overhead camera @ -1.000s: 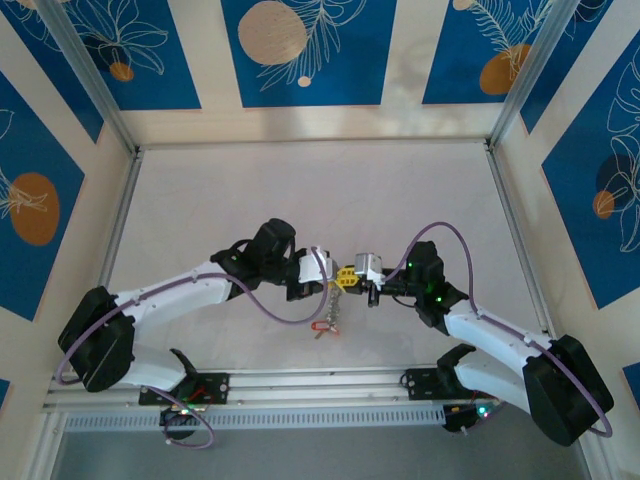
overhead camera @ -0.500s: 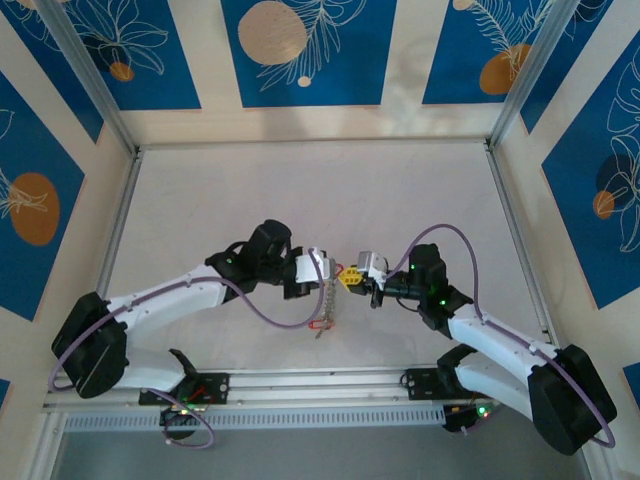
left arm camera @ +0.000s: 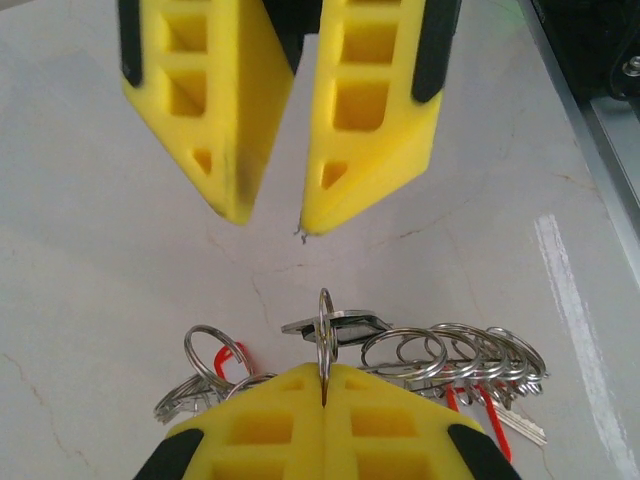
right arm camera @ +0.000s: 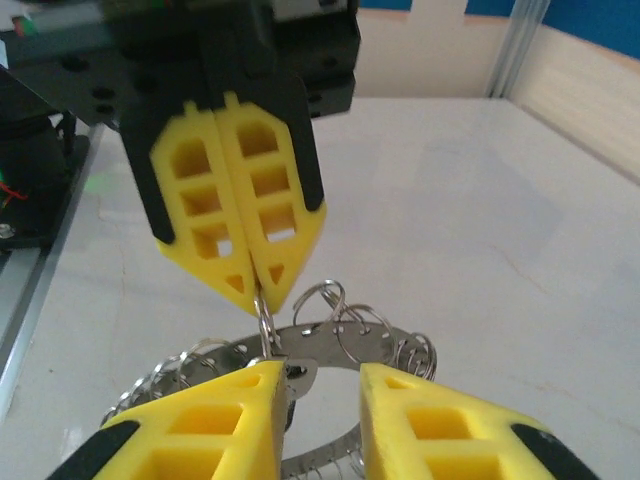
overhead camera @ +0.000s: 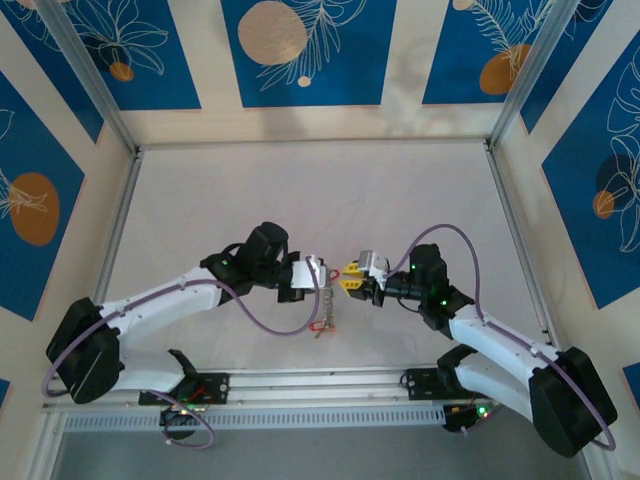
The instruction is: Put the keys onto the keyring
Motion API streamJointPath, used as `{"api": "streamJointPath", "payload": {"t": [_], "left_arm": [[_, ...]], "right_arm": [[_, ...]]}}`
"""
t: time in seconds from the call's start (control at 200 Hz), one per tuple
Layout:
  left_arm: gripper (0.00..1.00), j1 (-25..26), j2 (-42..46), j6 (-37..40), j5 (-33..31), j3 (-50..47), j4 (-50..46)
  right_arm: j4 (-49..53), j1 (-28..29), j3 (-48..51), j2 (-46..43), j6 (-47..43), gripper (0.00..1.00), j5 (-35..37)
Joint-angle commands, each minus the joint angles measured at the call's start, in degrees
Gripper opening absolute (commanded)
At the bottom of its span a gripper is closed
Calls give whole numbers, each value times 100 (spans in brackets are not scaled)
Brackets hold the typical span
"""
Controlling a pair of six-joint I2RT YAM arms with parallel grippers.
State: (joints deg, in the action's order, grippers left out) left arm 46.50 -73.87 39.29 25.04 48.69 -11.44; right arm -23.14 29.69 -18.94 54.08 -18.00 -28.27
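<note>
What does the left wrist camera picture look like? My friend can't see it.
The left gripper, yellow, pinches a small silver ring standing on edge at the bottom. The right gripper points toward it from the top, fingers slightly apart. Behind lie more silver rings and red loops on a pale table.

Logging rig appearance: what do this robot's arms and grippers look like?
The left arm and right arm are white links with black joint housings. Each is trailed by a looping purple cable, and green lights glow on the right one. The left gripper and right gripper carry yellow wedge-shaped fingers with lattice cut-outs and black edging.
</note>
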Motion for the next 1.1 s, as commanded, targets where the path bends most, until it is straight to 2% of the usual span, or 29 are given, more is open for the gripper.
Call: {"api": "streamJointPath", "payload": {"t": [0.0,0.155,0.35,0.425,0.45,0.51,0.59,0.67,0.905,0.975,1.09], "left_arm": [[0,-45,197,191,317,255,-64],[0,-53,210,193,458,326,-159],[0,-54,230,187,500,308,-140],[0,-54,245,184,486,304,-131],[0,-54,248,184,470,301,-129],[0,-53,265,176,409,283,-96],[0,-62,306,150,286,257,-42],[0,-78,381,123,214,213,27],[0,-116,546,78,610,176,157],[0,-116,512,92,616,185,141],[0,-115,493,75,652,176,158]], "right_arm": [[36,1,-115,-111,-239,32,-333],[171,90,-272,104,-345,35,-640],[190,265,-449,471,-419,34,-562],[180,274,-495,587,-383,24,-511],[186,274,-512,612,-375,16,-489],[187,266,-509,621,-377,5,-460],[187,259,-464,596,-381,0,-434],[204,239,-407,568,-359,0,-354],[151,116,-360,641,-267,0,-424],[90,115,-380,681,-267,10,-587],[-39,118,-382,675,-246,15,-678]]}}
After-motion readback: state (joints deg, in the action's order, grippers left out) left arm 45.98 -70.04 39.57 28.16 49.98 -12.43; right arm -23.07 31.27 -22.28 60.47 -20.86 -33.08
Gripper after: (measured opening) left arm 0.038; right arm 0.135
